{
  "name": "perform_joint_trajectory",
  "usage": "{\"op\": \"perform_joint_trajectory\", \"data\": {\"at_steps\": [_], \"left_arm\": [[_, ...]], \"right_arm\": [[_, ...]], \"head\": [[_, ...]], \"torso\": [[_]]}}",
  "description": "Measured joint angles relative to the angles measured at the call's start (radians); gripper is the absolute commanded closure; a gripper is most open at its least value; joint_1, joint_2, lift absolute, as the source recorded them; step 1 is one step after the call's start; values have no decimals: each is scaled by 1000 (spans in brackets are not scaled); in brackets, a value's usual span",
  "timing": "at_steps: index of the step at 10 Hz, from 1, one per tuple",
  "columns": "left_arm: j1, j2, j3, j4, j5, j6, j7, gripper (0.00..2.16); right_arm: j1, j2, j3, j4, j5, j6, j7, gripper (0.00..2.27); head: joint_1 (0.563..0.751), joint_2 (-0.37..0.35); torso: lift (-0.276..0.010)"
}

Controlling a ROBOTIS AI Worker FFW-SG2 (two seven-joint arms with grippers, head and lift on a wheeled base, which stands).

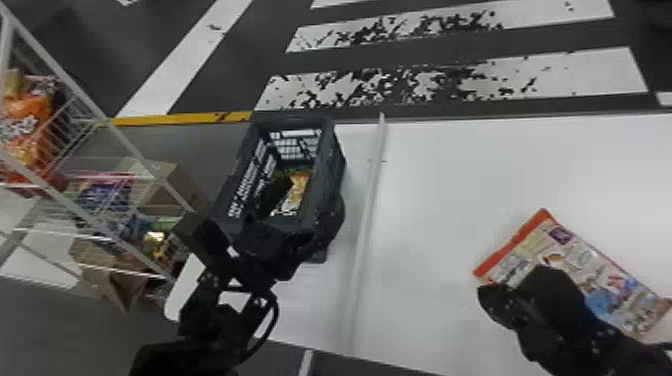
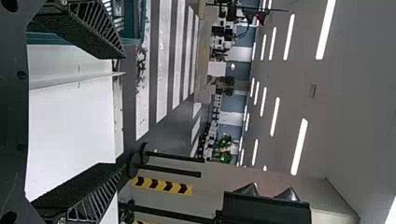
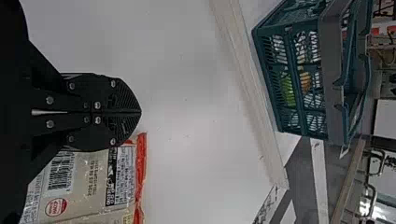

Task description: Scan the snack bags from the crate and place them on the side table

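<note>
- The snack bag [image 1: 620,280] is laid flat on the white bench [image 1: 450,170], to the right of the raised strip [image 1: 367,220] and well apart from the far edge. It is set at a slant, with its red end turned toward the far edge and the strip. Printed panels and a barcode are shown on it.
- The right gripper [image 1: 492,302] is held low over the strip-side part of the bag in the head view. In the right wrist view, its two fingers [image 3: 123,100] are brought fully together, tip to tip, and nothing is seen pinched between them. The bag is partly covered by the gripper; whether the two touch cannot be told.
- The crate [image 1: 340,165] is stood upright to the left of the strip, with its far end close to the bench's far edge. Packets [image 1: 298,187] with yellow, orange and green on them are contained in it.
- The left gripper [image 1: 270,245] is placed at the near end of the crate, whose near rim is partly hidden by it. In the left wrist view, its fingers are spread wide apart and nothing is held.
- The bench's near left corner is partly covered by the left arm.
- To the left of the bench, an orange bag [image 1: 27,125] and cardboard boxes [image 1: 175,187] are seen at a white wire rack [image 1: 90,107].
</note>
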Motion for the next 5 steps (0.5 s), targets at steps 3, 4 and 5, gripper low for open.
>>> {"op": "perform_joint_trajectory", "data": {"at_steps": [3,4,5], "left_arm": [[5,0,-27,-20,-8,7,29,39],[5,0,-40,-24,-12,12,33,39],[3,0,-49,-25,-17,14,37,39]], "right_arm": [[-26,3,-2,43,5,4,-17,2213],[-32,5,-5,52,5,3,-24,2213],[-40,5,-9,61,5,2,-28,2213]], "head": [[695,306],[695,292],[695,276]], "torso": [[-94],[-94],[-94]]}}
